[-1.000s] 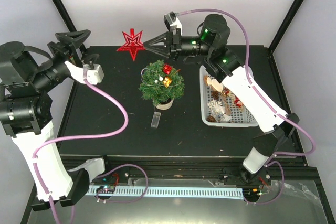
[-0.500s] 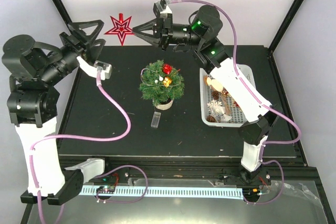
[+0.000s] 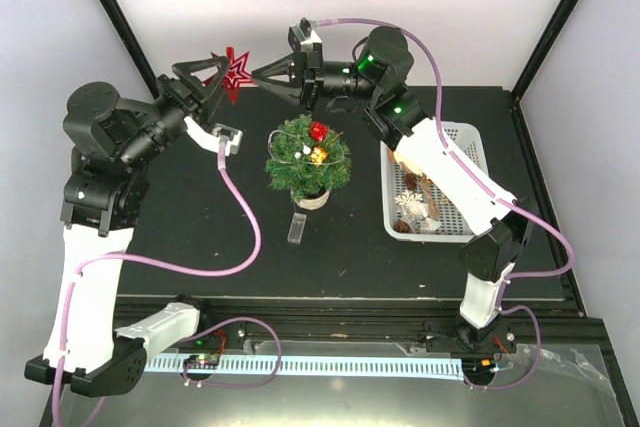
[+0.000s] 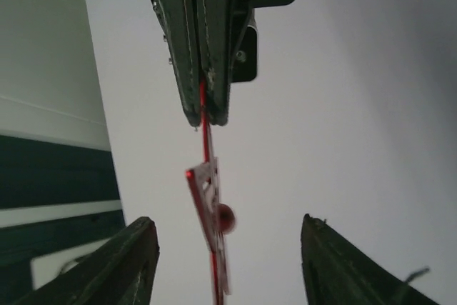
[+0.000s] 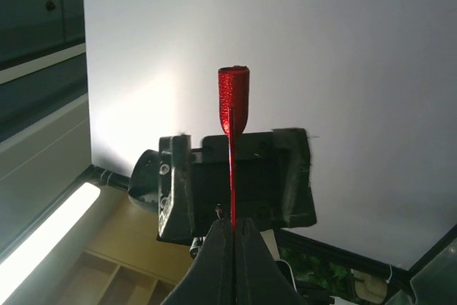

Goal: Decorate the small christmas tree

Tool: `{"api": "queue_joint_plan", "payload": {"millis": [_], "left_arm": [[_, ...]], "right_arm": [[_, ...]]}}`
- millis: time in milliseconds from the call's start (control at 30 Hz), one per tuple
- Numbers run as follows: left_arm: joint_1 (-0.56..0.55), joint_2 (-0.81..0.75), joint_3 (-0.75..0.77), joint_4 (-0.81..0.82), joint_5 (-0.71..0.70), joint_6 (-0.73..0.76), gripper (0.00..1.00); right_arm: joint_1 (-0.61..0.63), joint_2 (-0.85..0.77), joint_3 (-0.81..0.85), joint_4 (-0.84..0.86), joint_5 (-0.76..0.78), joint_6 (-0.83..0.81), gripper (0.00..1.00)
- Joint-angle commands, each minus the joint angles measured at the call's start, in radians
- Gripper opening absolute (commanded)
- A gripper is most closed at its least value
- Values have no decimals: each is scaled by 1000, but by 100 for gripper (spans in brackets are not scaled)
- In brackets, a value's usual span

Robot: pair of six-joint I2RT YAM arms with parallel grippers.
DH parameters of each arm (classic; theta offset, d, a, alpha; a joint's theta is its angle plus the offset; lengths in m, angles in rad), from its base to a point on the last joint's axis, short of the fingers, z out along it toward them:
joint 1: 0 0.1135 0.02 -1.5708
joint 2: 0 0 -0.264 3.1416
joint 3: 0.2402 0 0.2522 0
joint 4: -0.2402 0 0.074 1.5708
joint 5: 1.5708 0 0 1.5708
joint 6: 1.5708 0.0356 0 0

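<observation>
The small christmas tree (image 3: 307, 161) stands mid-table, with a red ornament (image 3: 318, 131) and a gold ornament (image 3: 318, 155) on it. My right gripper (image 3: 256, 73) is raised behind and left of the tree, shut on one point of a red star (image 3: 237, 71). In the right wrist view the star (image 5: 233, 98) is edge-on between the shut fingers (image 5: 232, 225). My left gripper (image 3: 214, 77) is open, its fingertips at the star's left side. In the left wrist view the star (image 4: 214, 212) hangs between the spread fingers (image 4: 228, 223), touching neither.
A white basket (image 3: 458, 134) with several ornaments stands right of the tree. A small clear piece (image 3: 296, 228) lies on the black table in front of the tree. Black frame posts rise at the back corners (image 3: 120, 17).
My right gripper carried the star slightly left. My left arm swung right until its open fingers reached the star.
</observation>
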Motion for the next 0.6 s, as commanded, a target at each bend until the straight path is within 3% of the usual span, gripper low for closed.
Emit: {"api": "queue_joint_plan", "payload": {"millis": [0,133,200,333,500,567], "left_arm": [[-28,-36,-41,119,-45,21,47],[-44,-59,-84,154,-54,14,18],[-48,-67,-99,172,-60,9,9],[-52,-73,-111,188,-72,-6,2],[-55,-83,-116,186,-72,-19,2],[-60,-82,-104,180,-76,-42,2]], "right_arm": [[5,-60,-47,61,-21,9,1],[6,-75,-88,80,-20,13,1],[6,-80,-103,93,-17,17,1],[6,-87,-132,110,-12,22,1],[6,-90,-152,131,-8,33,1],[5,-88,-152,131,-12,28,10]]}}
